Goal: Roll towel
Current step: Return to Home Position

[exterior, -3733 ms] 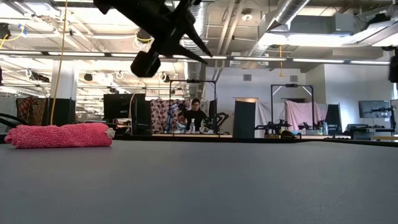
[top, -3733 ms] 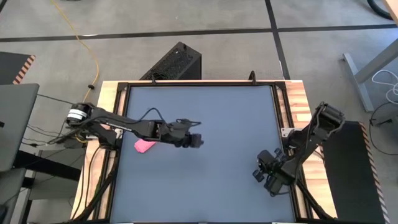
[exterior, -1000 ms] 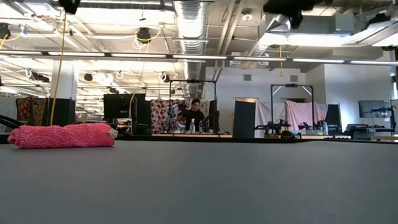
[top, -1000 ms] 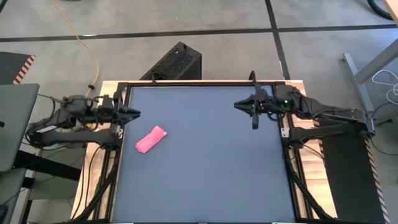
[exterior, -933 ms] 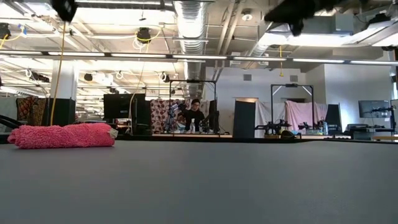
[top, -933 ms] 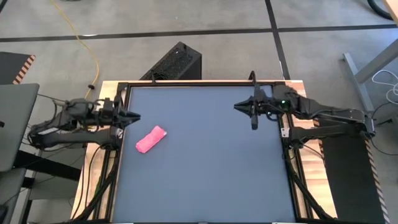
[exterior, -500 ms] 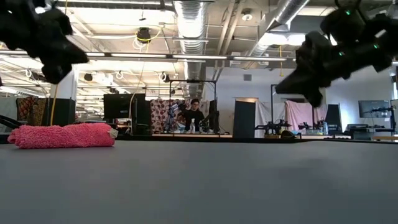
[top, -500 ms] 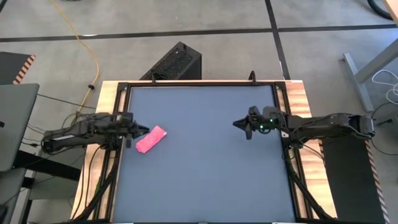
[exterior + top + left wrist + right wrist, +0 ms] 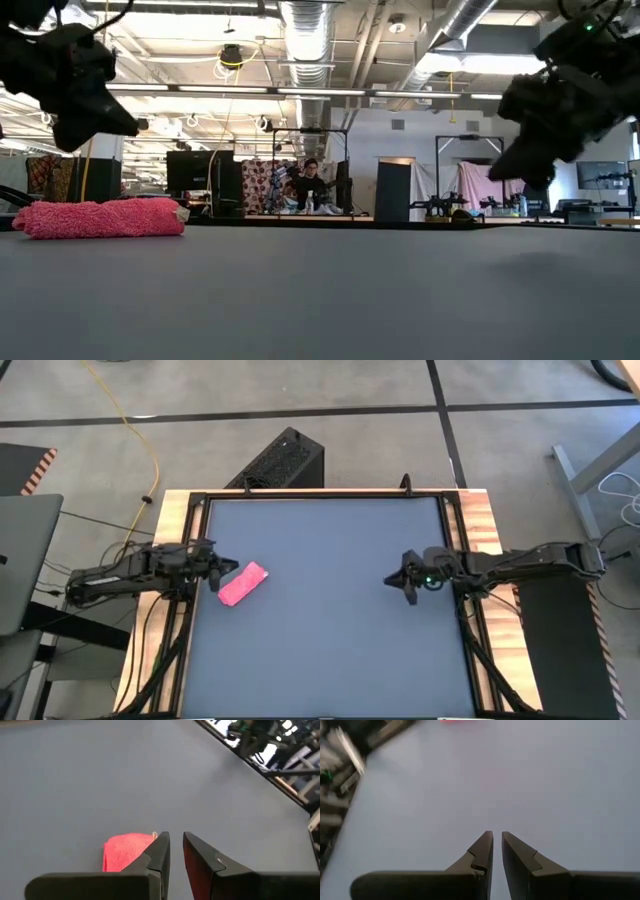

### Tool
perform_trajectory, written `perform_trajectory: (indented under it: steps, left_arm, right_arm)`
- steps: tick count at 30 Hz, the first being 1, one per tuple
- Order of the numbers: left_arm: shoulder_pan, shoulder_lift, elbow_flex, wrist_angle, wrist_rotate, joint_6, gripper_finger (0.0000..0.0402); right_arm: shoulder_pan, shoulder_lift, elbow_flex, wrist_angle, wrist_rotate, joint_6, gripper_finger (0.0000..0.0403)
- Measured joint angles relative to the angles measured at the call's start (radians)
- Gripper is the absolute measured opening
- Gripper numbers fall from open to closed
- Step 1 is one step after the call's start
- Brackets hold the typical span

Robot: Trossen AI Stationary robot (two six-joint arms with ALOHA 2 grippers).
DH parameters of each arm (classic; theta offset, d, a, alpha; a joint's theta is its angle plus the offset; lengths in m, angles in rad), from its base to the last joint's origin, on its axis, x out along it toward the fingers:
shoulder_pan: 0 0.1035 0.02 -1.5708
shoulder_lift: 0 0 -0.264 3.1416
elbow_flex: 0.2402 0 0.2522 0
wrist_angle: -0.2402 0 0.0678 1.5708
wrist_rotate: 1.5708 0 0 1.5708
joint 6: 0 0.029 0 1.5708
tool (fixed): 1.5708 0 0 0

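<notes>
Beside the left tool (image 9: 222, 569), the towel (image 9: 244, 583) is fuzzy, nubbly pink cloth; the worktop (image 9: 330, 645) is smooth, matt grey.

No writing, brand, number or sign can be read in any of the views. The towel (image 9: 98, 218), lying at the far left of the table, has a small pale tag (image 9: 179, 213) at its right end, too small to show any print. The dark monitor (image 9: 598, 175) in the room far behind, on the right, shows nothing legible.
</notes>
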Motion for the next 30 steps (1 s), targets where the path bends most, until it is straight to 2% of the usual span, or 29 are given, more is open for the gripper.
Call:
perform_trajectory:
  steps: [4, 6, 8, 10, 13, 15, 18, 20, 22, 30]
  left_arm:
    - [0.0, 0.0, 0.0, -0.013, -0.003, -0.041, 0.0043]
    - [-0.002, 0.0, 0.0, 0.004, 0.083, 0.027, 0.0043]
    - [-0.002, 0.0, 0.0, 0.047, 0.218, 0.132, 0.0043]
    - [-0.003, 0.0, 0.0, 0.092, 0.334, 0.204, 0.0043]
    - [-0.003, 0.0, 0.0, 0.192, 0.405, 0.264, 0.0043]
    - [-0.003, 0.0, 0.0, 0.266, 0.437, 0.316, 0.0043]
    - [-0.003, 0.0, 0.0, 0.336, 0.458, 0.392, 0.0043]
    - [-0.003, 0.0, 0.0, 0.328, 0.456, 0.407, 0.0043]
    - [-0.003, 0.0, 0.0, 0.309, 0.453, 0.398, 0.0043]
    - [-0.003, 0.0, 0.0, 0.288, 0.454, 0.374, 0.0043]
  right_arm:
    - [0.061, -0.032, 0.0, -0.004, 0.0, -0.126, 0.0068]
    - [0.094, -0.052, 0.0, 0.014, 0.0, -0.224, 0.0068]
    - [0.128, -0.07, 0.0, 0.02, 0.008, -0.326, 0.0068]
    - [0.15, -0.079, 0.0, 0.019, 0.069, -0.363, 0.0068]
    - [0.152, -0.085, 0.0, 0.001, 0.138, -0.394, 0.0068]
    - [0.145, -0.085, -0.004, 0.011, 0.139, -0.403, 0.0068]
    - [0.133, -0.085, -0.057, 0.139, 0.138, -0.399, 0.0068]
    - [0.131, -0.085, -0.129, 0.315, 0.137, -0.372, 0.0068]
    - [0.126, -0.083, -0.154, 0.401, 0.136, -0.344, 0.0068]
    - [0.125, -0.14, -0.154, 0.399, 0.123, -0.362, 0.0068]
